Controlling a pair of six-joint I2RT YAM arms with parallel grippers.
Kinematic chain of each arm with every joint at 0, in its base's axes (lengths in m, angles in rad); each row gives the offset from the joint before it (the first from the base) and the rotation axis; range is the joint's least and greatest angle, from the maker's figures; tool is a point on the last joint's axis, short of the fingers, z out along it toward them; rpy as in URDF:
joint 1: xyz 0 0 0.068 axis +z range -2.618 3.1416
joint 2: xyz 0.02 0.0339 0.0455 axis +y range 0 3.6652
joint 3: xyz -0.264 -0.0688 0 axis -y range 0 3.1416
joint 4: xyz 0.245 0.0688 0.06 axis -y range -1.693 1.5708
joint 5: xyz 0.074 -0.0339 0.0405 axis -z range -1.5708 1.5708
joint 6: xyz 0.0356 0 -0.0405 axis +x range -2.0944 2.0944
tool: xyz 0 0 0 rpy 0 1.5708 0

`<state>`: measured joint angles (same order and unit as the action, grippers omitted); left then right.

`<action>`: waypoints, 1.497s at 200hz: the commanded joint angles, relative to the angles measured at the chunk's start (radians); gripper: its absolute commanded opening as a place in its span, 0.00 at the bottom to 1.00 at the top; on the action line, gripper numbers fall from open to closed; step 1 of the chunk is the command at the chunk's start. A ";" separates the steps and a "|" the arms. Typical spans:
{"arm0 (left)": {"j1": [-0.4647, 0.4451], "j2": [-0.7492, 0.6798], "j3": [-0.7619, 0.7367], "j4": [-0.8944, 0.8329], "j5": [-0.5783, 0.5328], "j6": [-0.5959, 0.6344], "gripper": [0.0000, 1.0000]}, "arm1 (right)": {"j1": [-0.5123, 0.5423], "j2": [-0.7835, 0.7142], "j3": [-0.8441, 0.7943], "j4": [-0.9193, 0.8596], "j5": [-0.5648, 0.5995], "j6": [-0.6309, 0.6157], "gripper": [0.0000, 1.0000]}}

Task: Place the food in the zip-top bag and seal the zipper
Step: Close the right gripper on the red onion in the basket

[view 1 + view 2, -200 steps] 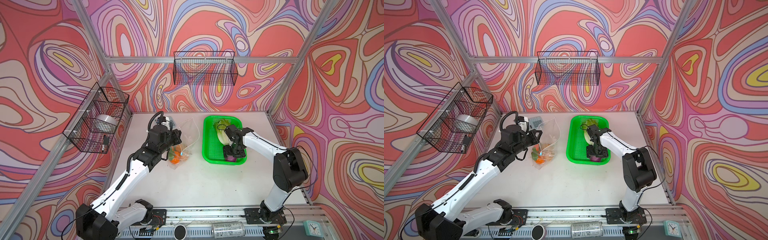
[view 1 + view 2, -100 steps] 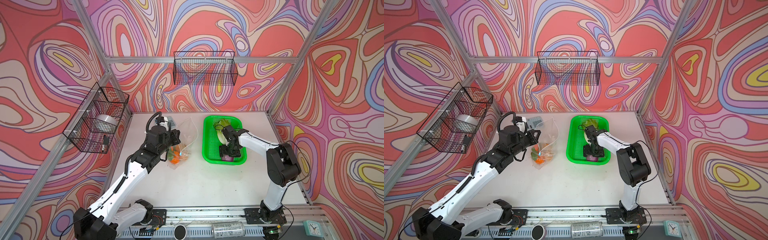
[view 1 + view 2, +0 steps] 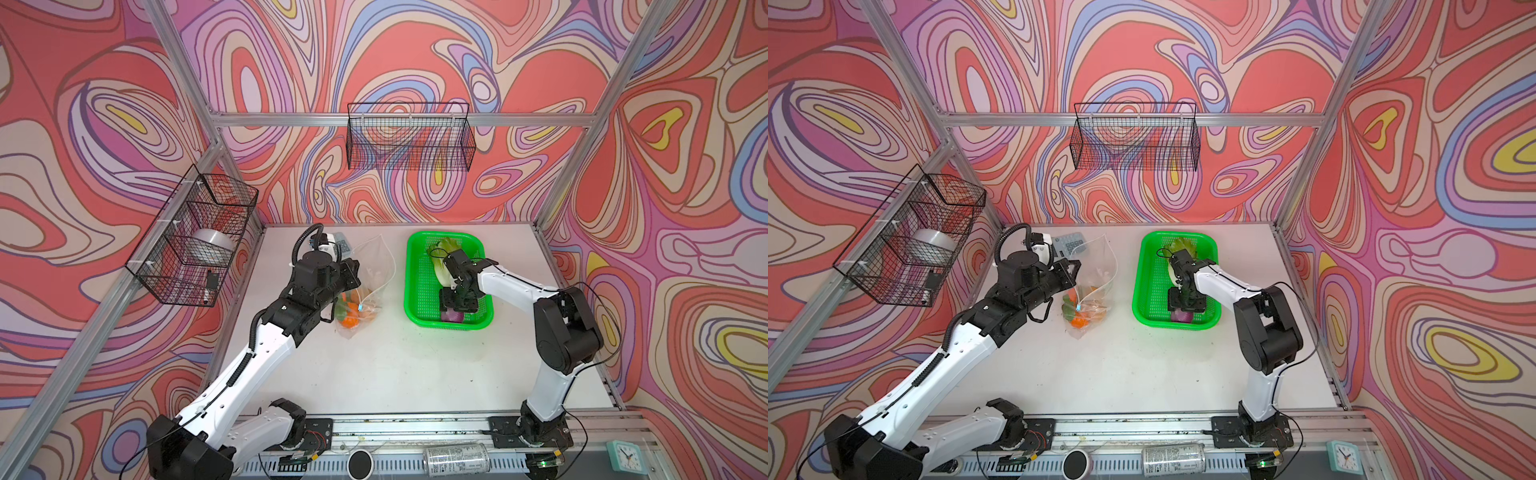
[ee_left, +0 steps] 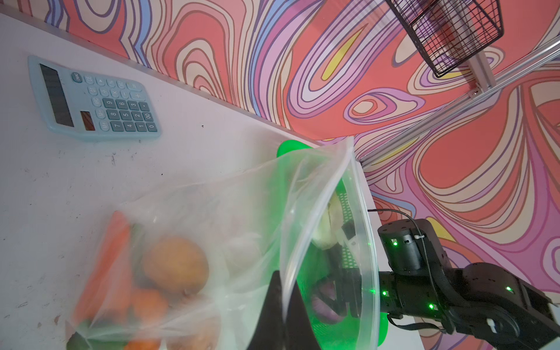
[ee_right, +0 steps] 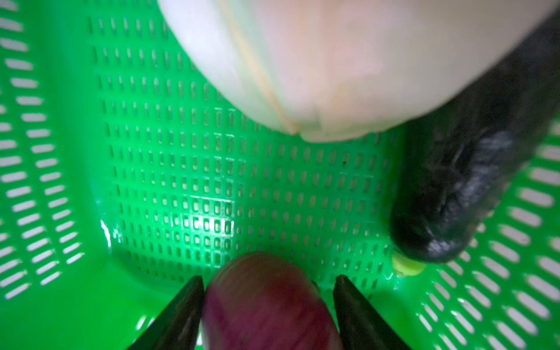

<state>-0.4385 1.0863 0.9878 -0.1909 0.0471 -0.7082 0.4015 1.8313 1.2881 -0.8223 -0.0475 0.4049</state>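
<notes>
Right wrist view: the right gripper [image 5: 266, 280] straddles the purple onion [image 5: 266, 306] on the floor of the green basket [image 5: 181, 181], jaws parted, one finger touching the onion and the other a sliver clear. Also in the basket lie the napa cabbage [image 5: 333, 60] and, touching it, the dark cucumber [image 5: 469, 181]. In both top views the zip-top bag [image 3: 374, 266] [image 3: 1096, 270] sits just beside the basket. The left gripper [image 4: 285, 281] is clenched on the bag's rim, the zipper [image 4: 368, 242] gapes unsealed, and the carrot [image 4: 112, 242], potato [image 4: 175, 263] and pumpkin [image 4: 148, 303] are inside.
</notes>
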 commanded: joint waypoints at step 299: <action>0.002 -0.019 0.006 -0.025 -0.026 -0.011 0.00 | 0.053 -0.010 -0.052 -0.028 0.036 0.059 0.92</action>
<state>-0.4385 1.0756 0.9874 -0.2058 0.0257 -0.7109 0.4522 1.8111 1.2179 -0.8627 -0.0422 0.4545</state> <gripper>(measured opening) 0.047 0.926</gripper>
